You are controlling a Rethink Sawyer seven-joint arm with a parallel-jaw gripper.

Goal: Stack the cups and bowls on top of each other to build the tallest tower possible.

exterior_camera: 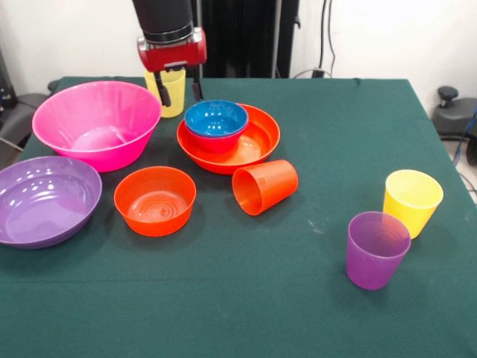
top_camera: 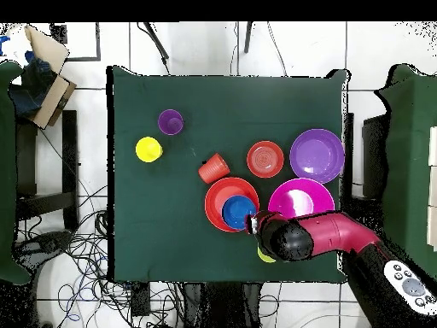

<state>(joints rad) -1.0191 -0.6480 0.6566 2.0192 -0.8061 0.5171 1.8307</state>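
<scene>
My gripper (exterior_camera: 179, 92) hangs open at the table's far side, over an upright yellow cup (exterior_camera: 170, 101); one finger (exterior_camera: 162, 95) is in front of the cup, the other just right of it. In the overhead view the arm covers most of that cup (top_camera: 265, 255). A blue bowl (exterior_camera: 216, 117) sits in a small red bowl (exterior_camera: 215, 143) inside the wide orange bowl (exterior_camera: 261, 142). The big pink bowl (exterior_camera: 97, 123), purple bowl (exterior_camera: 45, 198) and small orange bowl (exterior_camera: 155, 200) stand apart. An orange cup (exterior_camera: 264, 186) lies on its side. A yellow cup (exterior_camera: 412, 201) and a purple cup (exterior_camera: 377, 250) stand upright at the right.
Everything rests on a green cloth-covered table (exterior_camera: 246, 313). A black chair (exterior_camera: 455, 112) stands off its right edge. In the overhead view the red arm (top_camera: 329, 235) comes in from the lower right, past the pink bowl (top_camera: 300, 198).
</scene>
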